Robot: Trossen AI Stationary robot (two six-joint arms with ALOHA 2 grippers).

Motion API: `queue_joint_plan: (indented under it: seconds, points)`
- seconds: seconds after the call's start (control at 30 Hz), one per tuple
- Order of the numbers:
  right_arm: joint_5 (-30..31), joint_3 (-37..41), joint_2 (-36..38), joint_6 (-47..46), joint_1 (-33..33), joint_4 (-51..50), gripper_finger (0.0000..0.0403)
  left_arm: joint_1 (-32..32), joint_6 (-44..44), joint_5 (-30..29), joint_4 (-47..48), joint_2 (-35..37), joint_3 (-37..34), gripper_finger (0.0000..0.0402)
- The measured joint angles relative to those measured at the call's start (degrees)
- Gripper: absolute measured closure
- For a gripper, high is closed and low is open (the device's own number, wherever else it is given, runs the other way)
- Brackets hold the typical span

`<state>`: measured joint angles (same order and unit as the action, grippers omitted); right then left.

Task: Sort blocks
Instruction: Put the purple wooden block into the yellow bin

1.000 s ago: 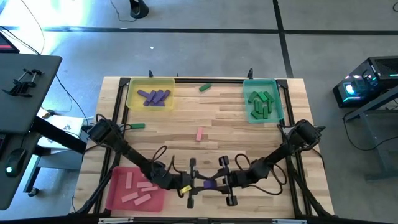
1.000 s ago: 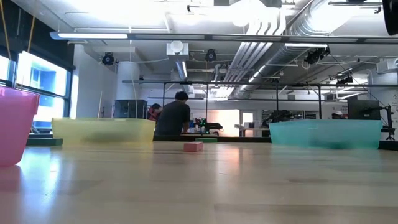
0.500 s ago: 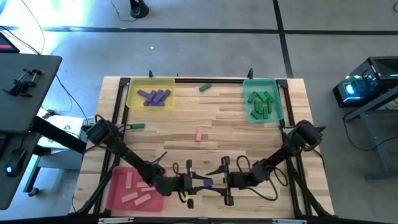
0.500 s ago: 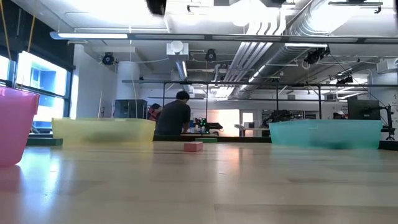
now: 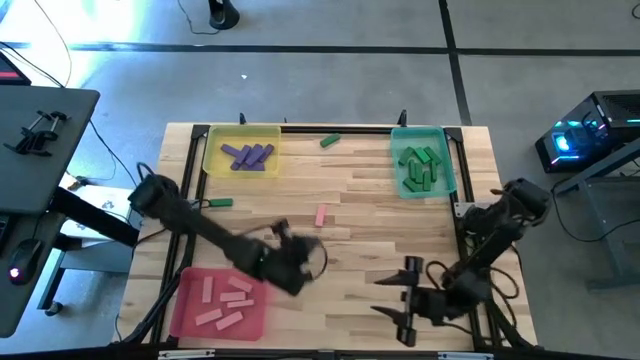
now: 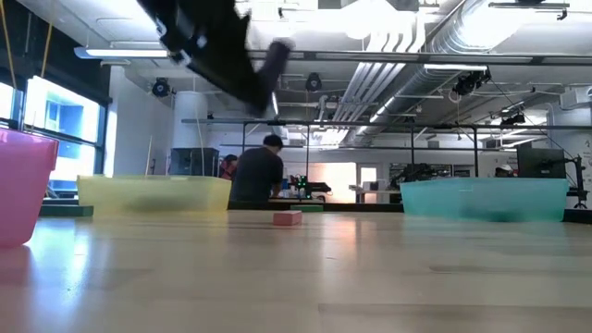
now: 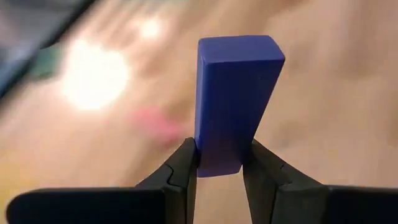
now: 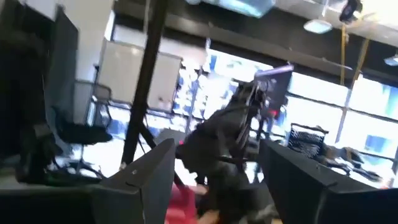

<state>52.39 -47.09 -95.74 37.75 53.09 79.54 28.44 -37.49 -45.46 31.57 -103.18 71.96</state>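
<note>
Purple block aloft, and only its lower end is pinched!

We've got the left gripper (image 7: 219, 163) clenched on the purple block (image 7: 235, 102) above mid-table; any swing toward the yellow tray (image 5: 212, 160) could tip it free. The right gripper (image 5: 408, 300) waits, jaws released.

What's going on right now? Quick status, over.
Left gripper shut on purple block, above mid-table. Right gripper open, empty, near the table's front edge. Yellow tray holds purple blocks. Pink block loose mid-table; nothing blocking.
</note>
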Motion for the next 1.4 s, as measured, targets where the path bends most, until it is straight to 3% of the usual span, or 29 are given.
queue_joint_plan:
  seconds: [0.1,0.27,0.43,0.6,0.77,0.97,1.2,1.4]
  points:
    - [6.37,0.00,0.60,1.77,3.16,-1.14,0.0183,-5.23,-1.85,0.38,20.11,2.92,4.58,0.0328]
    - [12.95,0.00,0.57,0.72,6.84,-4.18,0.0183,-19.02,2.30,5.86,38.78,8.00,8.52,0.0328]
    - [13.70,0.00,0.54,-3.07,8.22,-8.34,0.0183,-37.99,10.50,14.13,45.79,11.29,8.55,0.0328]
    - [14.23,0.00,0.54,-6.76,8.18,-12.07,0.0183,-57.20,19.09,19.93,45.80,9.99,8.53,0.0328]
    - [15.25,-0.02,0.51,-11.15,8.34,-15.83,0.0183,-70.25,22.60,24.93,44.67,5.25,8.53,0.0328]
    - [15.55,-0.04,0.50,-14.97,8.42,-19.46,0.0183,-75.35,24.17,26.16,43.56,-2.78,8.48,0.0328]
    - [15.97,-0.04,0.50,-16.78,8.41,-20.63,0.0183,-75.04,25.20,27.22,43.20,-11.10,8.44,0.0325]
    - [16.08,-0.04,0.50,-16.76,8.40,-20.65,0.0183,-74.42,26.50,27.00,42.27,-12.86,8.44,0.0299]
